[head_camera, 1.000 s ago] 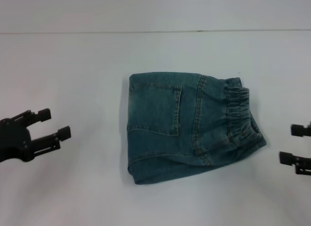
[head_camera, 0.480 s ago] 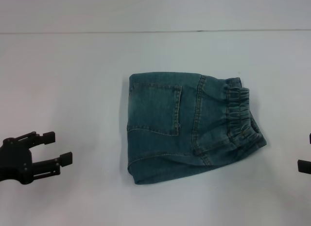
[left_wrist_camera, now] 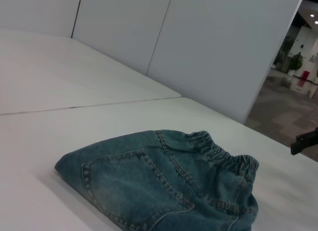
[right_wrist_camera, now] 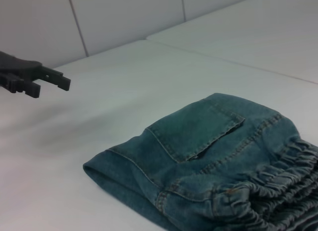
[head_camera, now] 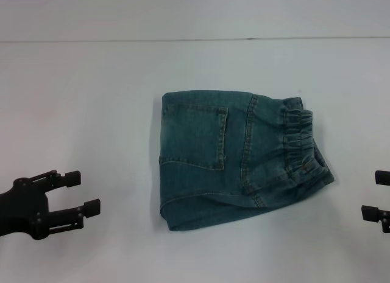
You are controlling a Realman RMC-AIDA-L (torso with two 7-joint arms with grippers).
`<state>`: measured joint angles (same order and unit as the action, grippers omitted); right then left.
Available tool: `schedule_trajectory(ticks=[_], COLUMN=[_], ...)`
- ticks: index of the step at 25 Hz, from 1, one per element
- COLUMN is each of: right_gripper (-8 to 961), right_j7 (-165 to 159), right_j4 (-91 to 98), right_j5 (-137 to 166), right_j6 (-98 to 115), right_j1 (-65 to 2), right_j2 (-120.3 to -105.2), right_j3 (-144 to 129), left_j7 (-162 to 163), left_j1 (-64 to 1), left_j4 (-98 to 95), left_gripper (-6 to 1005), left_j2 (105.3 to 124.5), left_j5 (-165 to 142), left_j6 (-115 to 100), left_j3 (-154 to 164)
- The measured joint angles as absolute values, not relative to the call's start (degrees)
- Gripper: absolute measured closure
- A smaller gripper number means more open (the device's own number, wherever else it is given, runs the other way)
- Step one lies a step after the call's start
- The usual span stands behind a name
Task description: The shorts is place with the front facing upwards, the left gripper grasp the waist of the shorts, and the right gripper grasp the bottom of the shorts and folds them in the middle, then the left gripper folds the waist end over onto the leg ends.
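Observation:
The shorts lie folded into a compact bundle in the middle of the white table, a back patch pocket facing up. Their gathered waist sits at the right end of the bundle, over the lower layers; I cannot make out the leg ends beneath it. My left gripper hovers open and empty near the table's front left, well clear of the shorts. My right gripper stands open at the right edge, a little beyond the waist. The wrist views show the shorts and the opposite grippers.
The white table runs back to a seam line at the far side, with pale wall panels behind. An open hallway shows past the table in the left wrist view.
My left gripper has drifted toward the table's front edge and slightly right. My right gripper has dropped lower along the right edge. The shorts have not moved.

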<state>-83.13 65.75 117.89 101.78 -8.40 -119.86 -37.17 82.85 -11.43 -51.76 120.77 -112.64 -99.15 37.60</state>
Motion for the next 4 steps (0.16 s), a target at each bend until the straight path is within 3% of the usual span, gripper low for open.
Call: schedule_trajectory(ticks=[4], right_gripper=[106], right_j7=[-82.5], right_j4=[64.9], right_j5=[118.3], right_j6=[101.6], right_j1=[-9.1], right_j2=[-119.87], right_j3=[-37.1], left_j7=[83.0], left_j1=[-11.3], left_j4=[-51.8], left_gripper=[153], left_j2=[120.71], left_j5=[-112.8], left_j6=[-99.2], left_j3=[37.6])
